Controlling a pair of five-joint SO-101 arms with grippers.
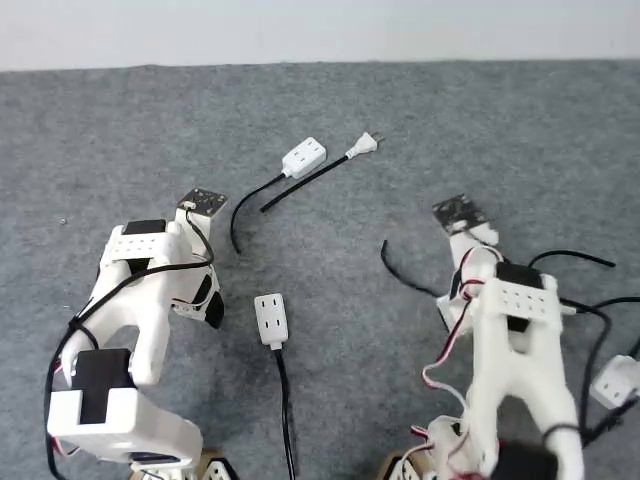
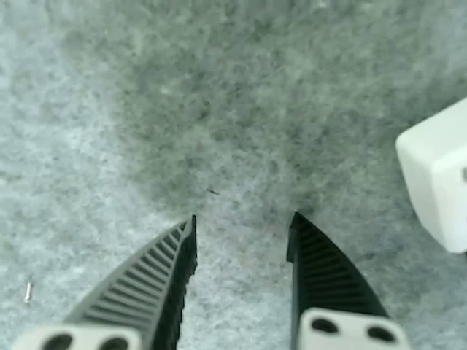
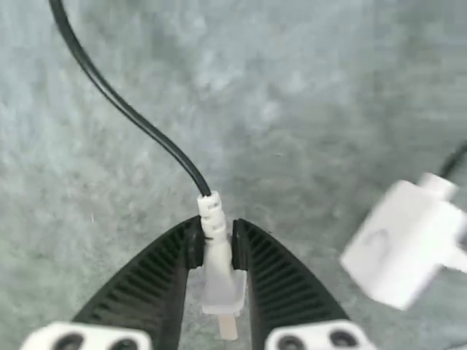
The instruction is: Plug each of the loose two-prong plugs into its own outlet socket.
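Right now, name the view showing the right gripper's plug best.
The right wrist view: the plug sits clamped in the right gripper, cord leading away. The high view catches its black cord beside the arm; the left wrist view faces a socket block.

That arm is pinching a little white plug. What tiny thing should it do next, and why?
Probably carry the plug toward the white socket block: the right end effector is shut on the plug, and the block lies close by on the carpet, not yet touching it.
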